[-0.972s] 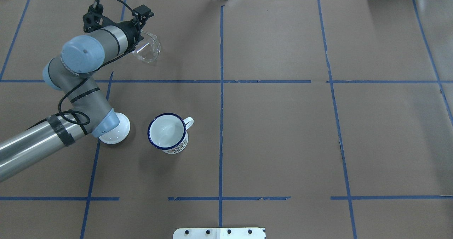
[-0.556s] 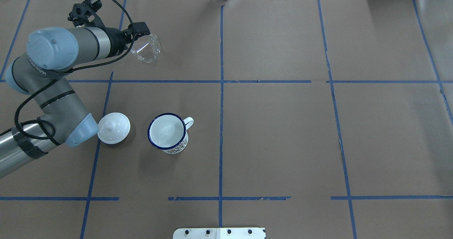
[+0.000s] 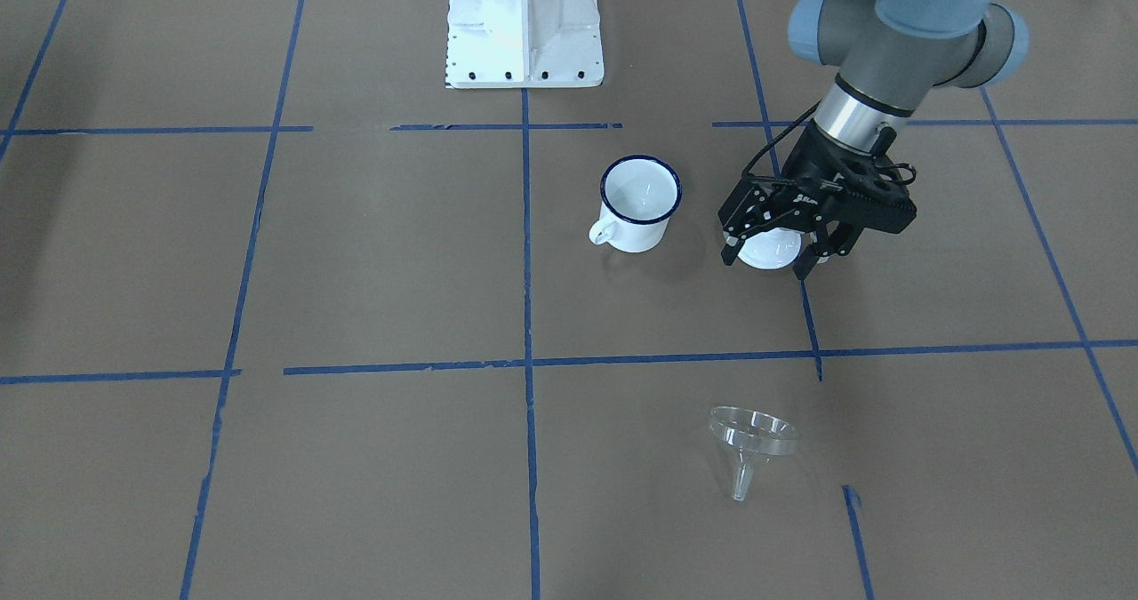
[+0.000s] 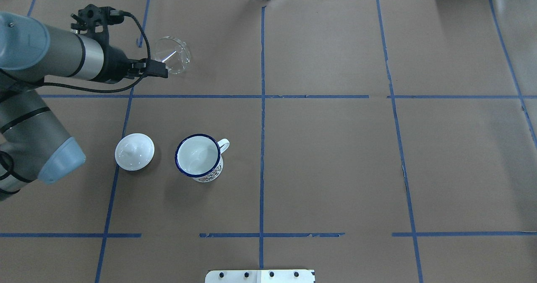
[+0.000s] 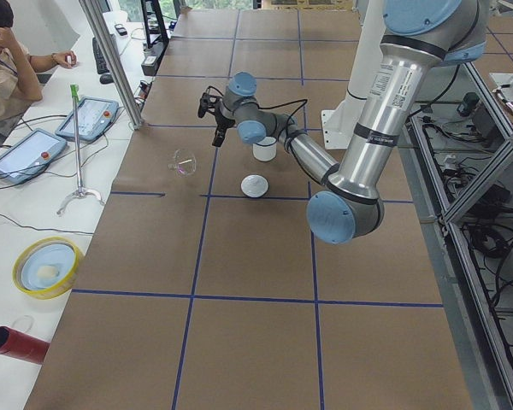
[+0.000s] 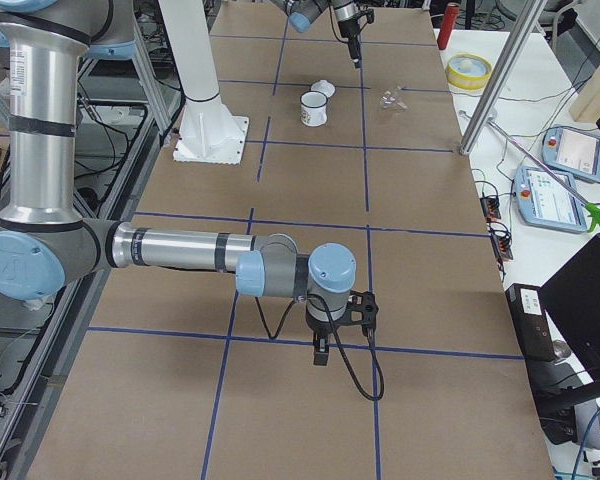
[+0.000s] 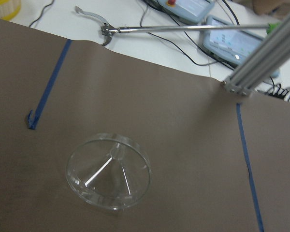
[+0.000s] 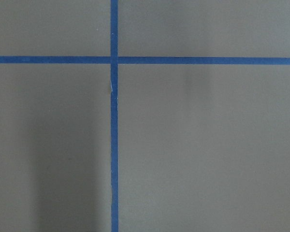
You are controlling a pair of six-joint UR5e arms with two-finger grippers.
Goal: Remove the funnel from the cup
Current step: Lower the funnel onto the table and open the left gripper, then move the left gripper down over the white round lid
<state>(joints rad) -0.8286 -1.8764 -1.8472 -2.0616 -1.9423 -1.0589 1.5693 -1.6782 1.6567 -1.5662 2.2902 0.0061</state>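
That small clear funnel looks light, stiff, slippery; I'd pinch its rim. The left hand hangs open and empty, and for the right hand I can't tell.

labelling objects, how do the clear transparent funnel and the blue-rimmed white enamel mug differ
The clear funnel is see-through and lies tipped over; the blue-rimmed white enamel mug is opaque and upright. The funnel has a narrow spout, the mug a loop handle. Both have round open mouths.

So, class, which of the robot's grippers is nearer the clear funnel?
Left. The left gripper hangs raised close beside the funnel, jaws open; the right gripper sits far off toward the opposite end of the table.
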